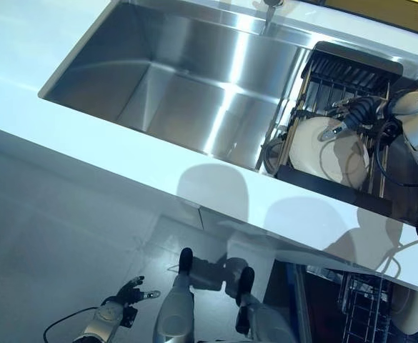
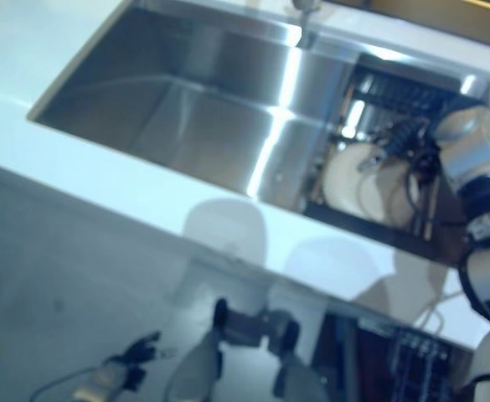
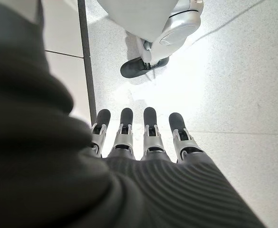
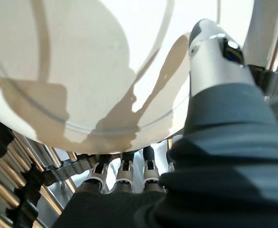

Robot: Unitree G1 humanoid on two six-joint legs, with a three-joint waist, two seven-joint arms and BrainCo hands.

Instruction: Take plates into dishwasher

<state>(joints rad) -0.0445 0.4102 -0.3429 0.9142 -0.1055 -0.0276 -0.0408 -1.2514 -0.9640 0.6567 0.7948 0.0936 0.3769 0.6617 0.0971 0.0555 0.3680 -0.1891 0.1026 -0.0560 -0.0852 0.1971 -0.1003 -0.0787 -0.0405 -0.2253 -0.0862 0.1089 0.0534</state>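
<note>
Steel sink (image 1: pixel 187 86) (rack (image 1: pixel 351 71) inside) in white counter (image 1: pixel 73 150).

You see bright overhead light streak white glare down the steel sink (image 1: pixel 194 86), and soft shadows fall across the pale counter (image 1: pixel 123 168) beside it. Your right eye view is blurred and bluish. Finger shadows cross the plate (image 4: pixel 96 61).

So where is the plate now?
The plate stands in the rack at the sink's right end, with the right hand on it.
</note>
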